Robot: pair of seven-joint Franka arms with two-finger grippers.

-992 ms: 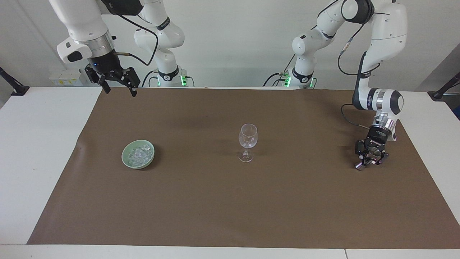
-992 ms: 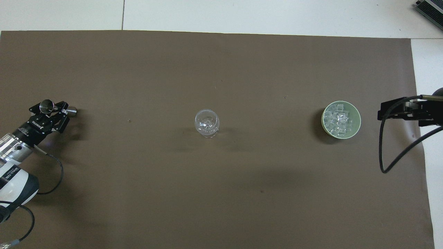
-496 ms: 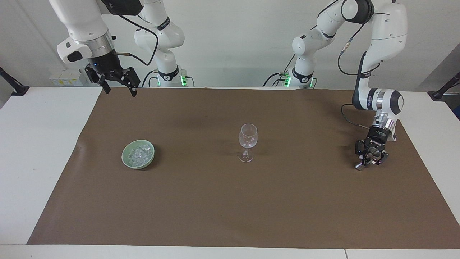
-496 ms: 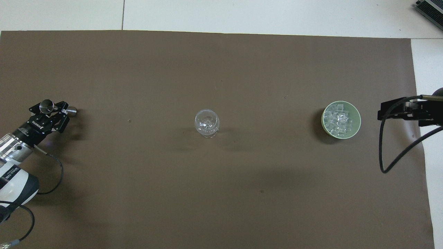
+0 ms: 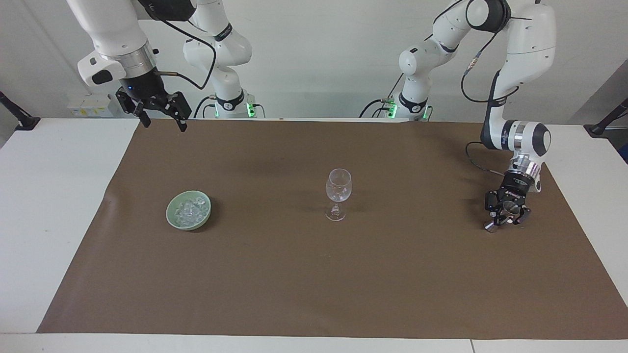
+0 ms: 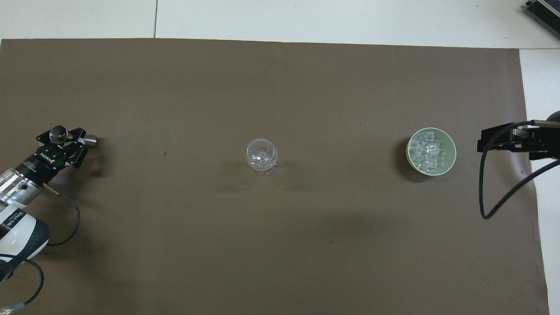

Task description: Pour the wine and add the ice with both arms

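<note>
My left gripper (image 5: 505, 219) sits low over the brown mat (image 5: 314, 274), jaws pressed together on a small metal piece — I can't identify it. My right gripper (image 5: 159, 116) hangs high, jaws spread — overhead cuts it off. The ice (image 6: 428, 151) fills the green bowl (image 6: 450, 164); the wine glass (image 5: 338, 193) stands mid-desk.

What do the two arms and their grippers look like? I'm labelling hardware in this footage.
Both are white, rounded, jointed arms with silver wrist rings and looping black cables. The left gripper and right gripper are black, clawed and two-fingered. Green lights glow at both bases.
</note>
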